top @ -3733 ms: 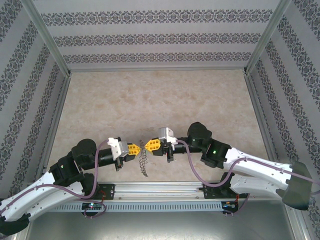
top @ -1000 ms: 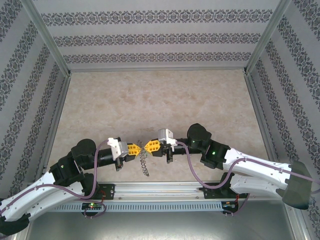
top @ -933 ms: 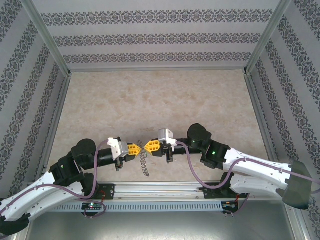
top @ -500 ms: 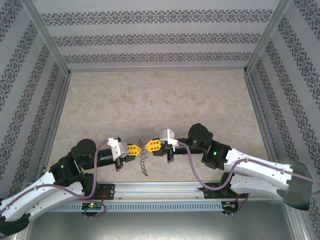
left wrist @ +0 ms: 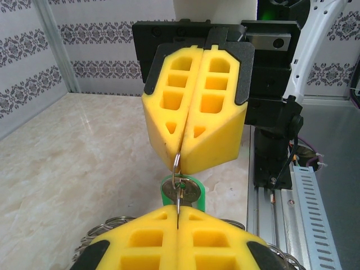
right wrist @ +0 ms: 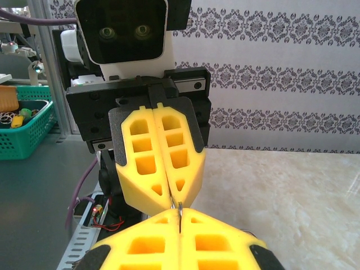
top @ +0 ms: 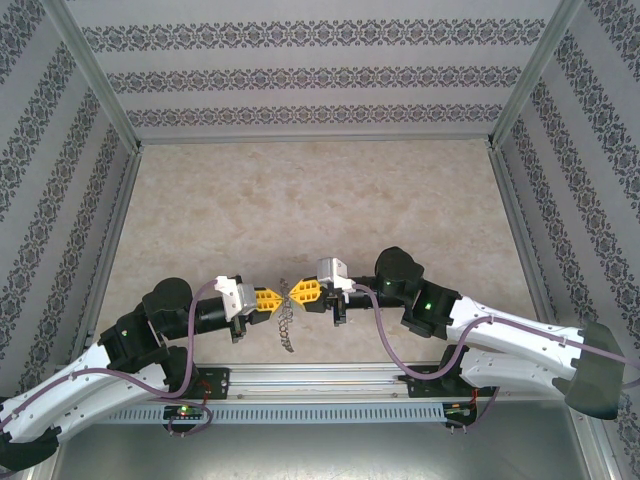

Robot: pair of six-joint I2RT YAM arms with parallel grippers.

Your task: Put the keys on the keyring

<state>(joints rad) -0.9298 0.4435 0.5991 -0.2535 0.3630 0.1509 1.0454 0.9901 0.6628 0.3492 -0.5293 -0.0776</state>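
My left gripper [top: 279, 298] and right gripper [top: 294, 293] meet tip to tip high above the near side of the table, both shut. In the left wrist view a thin ring wire [left wrist: 176, 160] runs from the right gripper [left wrist: 180, 164] through the hole of the green-headed key [left wrist: 192, 192] into my left gripper [left wrist: 178, 218]. The keyring's small wire loops [top: 287, 328] hang below the tips and also fringe my left fingers [left wrist: 100, 230]. In the right wrist view the right gripper [right wrist: 179, 218] pinches the ring edge-on, with the left gripper [right wrist: 171, 198] right against it.
Beige marbled tabletop [top: 320, 200] stretches away from the arms, boxed in by patterned walls and an aluminium frame. A metal rail [top: 320, 380] runs along the near edge. A green basket [right wrist: 22, 132] of small items stands off the table behind the left arm.
Since the earliest frame the two grippers have stayed tip to tip. Over the last second they barely move; the hanging loops sway slightly.
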